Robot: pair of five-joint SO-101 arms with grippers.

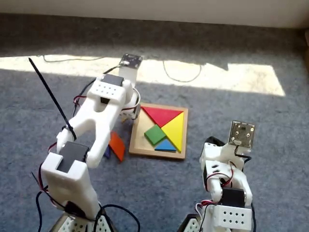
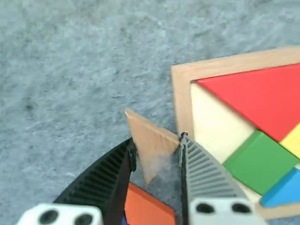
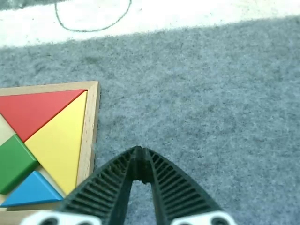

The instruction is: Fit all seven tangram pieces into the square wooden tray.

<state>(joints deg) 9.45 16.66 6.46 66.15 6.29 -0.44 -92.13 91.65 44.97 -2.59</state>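
The square wooden tray lies on the carpet and holds a red triangle, a yellow triangle, a green square and a small blue triangle. My left gripper is shut on a plain wooden triangle, held just outside the tray's corner. An orange piece lies on the carpet beside the tray, under the left arm; a dark blue piece peeks out next to it. My right gripper is shut and holds nothing, over bare carpet beside the tray.
Blue-grey carpet all around. A thin cable loops across the sunlit strip beyond the tray. A black rod sticks up from the left arm. Open carpet lies right of the tray.
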